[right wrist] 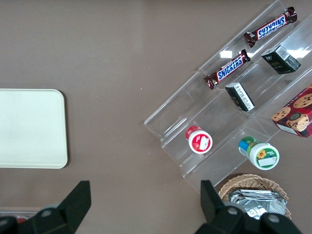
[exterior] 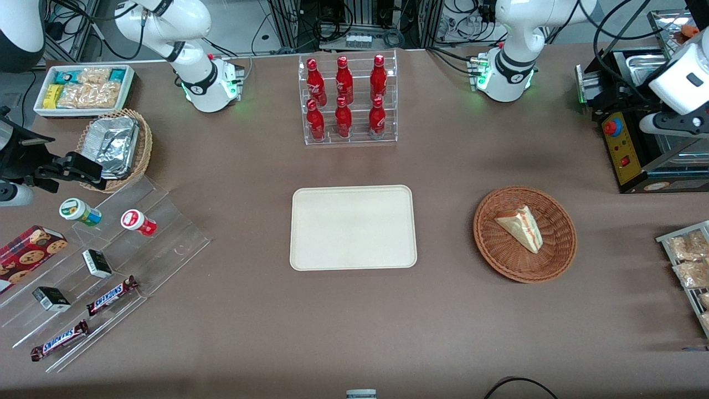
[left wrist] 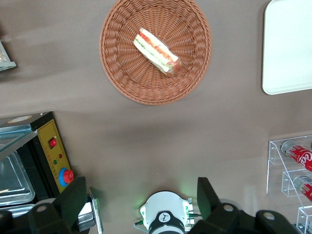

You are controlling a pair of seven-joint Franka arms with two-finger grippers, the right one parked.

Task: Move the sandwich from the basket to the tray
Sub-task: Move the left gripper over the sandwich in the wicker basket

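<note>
The sandwich (exterior: 520,226), a clear-wrapped white wedge with red and green filling, lies in the round reddish-brown basket (exterior: 498,260). The cream tray (exterior: 353,227) lies flat beside the basket, toward the parked arm's end, with nothing on it. My left gripper (left wrist: 141,200) is open and empty, its fingers (left wrist: 73,200) wide apart. It hangs high above the table, farther from the front camera than the basket, near the black machine. The left wrist view also shows the sandwich (left wrist: 157,50), the basket (left wrist: 126,83) and the tray's edge (left wrist: 287,48).
A clear rack of red bottles (exterior: 348,100) stands farther back than the tray. A black machine with a yellow panel (exterior: 626,149) and a rack of snack packets (exterior: 689,260) are at the working arm's end. A clear display with snacks (exterior: 99,260) is at the parked arm's end.
</note>
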